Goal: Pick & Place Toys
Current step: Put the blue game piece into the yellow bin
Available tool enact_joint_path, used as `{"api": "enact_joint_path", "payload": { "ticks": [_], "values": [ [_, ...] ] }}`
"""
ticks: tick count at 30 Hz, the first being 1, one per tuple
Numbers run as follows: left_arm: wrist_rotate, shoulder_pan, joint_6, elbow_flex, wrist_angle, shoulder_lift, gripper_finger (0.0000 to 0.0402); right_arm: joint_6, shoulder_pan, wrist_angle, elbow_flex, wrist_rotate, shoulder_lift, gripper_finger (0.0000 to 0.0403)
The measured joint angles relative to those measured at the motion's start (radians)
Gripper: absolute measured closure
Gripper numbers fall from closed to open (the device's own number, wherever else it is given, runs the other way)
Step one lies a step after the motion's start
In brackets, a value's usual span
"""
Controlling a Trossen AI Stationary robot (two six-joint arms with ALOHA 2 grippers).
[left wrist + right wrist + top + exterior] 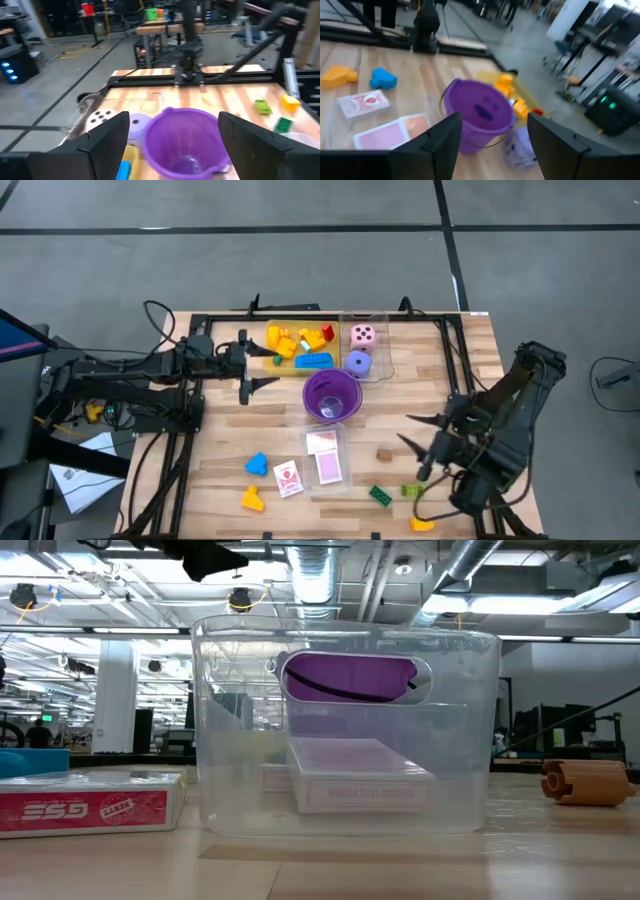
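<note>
The toys lie scattered. Yellow, red and blue bricks (300, 345) fill a yellow tray at the far side, next to a pink die (363, 335) and a purple die (358, 363). A blue piece (257, 464), a yellow piece (252, 498), a white-red card (288, 478) and green bricks (380, 495) rest on the near half. My left gripper (265, 368) hovers open beside the yellow tray, left of the purple cup (332, 395). My right gripper (408, 430) hovers open to the cup's right, above the table. Both hold nothing.
A clear tray (325, 455) holding a pink card box stands near the middle front and fills the low view (345, 730). A brown cylinder (384, 455) lies right of it. Another clear tray (378, 345) holds the dice. A yellow brick (422, 525) sits at the near right edge.
</note>
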State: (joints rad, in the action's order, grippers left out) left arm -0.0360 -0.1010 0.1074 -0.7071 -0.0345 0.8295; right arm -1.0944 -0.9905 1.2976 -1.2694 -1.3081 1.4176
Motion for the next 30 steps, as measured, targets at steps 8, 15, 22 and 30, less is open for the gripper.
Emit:
{"api": "enact_joint_path", "payload": {
  "ticks": [8, 15, 22, 30],
  "values": [
    [-0.01, 0.154, -0.005, 0.0, 0.015, 0.0, 0.0101, -0.162, -0.044, 0.266, 0.0, -0.079, -0.067, 0.0184],
    [-0.231, 0.317, -0.007, 0.0, 0.037, 0.038, 0.0083, -0.144, -0.044, 0.274, 0.0, -0.122, -0.095, 0.0184],
    [-0.308, 0.4, -0.062, 0.0, 0.015, 0.113, 0.0066, -0.17, -0.044, 0.274, 0.0, -0.1, -0.097, 0.0184],
    [-0.323, 0.51, -0.378, 0.0, -0.208, 0.202, 0.0067, -0.171, -0.044, 0.274, 0.0, -0.077, -0.097, 0.0184]
  ]
}}
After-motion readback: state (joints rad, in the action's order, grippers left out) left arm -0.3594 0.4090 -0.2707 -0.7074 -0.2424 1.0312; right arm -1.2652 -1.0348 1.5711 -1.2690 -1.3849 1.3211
